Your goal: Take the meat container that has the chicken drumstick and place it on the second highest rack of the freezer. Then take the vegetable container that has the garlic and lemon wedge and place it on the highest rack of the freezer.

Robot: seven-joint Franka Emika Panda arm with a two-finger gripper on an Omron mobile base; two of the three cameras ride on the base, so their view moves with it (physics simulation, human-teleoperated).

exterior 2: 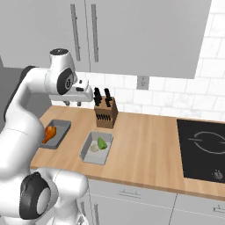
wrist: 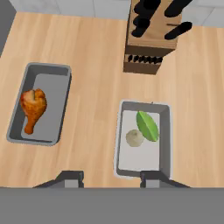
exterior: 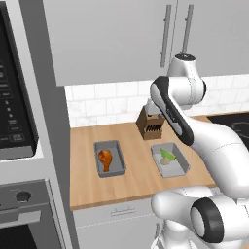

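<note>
The gripper (wrist: 113, 178) hangs well above the wooden counter (wrist: 92, 52) with its two dark fingertips (wrist: 70, 177) standing apart and nothing between them, so it is open and empty, though only the tips rise into the hand view and how wide they stand is hard to judge. Almost straight below, a little toward the right fingertip, lies the vegetable container (wrist: 164, 131), a grey tray holding the pale garlic (wrist: 134, 138) and the green lemon wedge (wrist: 147, 125) side by side. The other tray, the meat container (wrist: 57, 109), sits off to the left of the gripper's line, well apart from the vegetable tray, with the chicken drumstick (wrist: 33, 107) lying along its left side, thick end toward the wall and narrow end toward the counter's front edge. Both trays run lengthwise from the counter's front edge toward the wall, nearly parallel, the meat tray turned slightly. As I judge it, the coming move turns on lowering the hand to the vegetable tray almost straight below, then closing across one long wall. A knife block (wrist: 151, 39) stands farther back against the tiled wall, clear of both trays.
</note>
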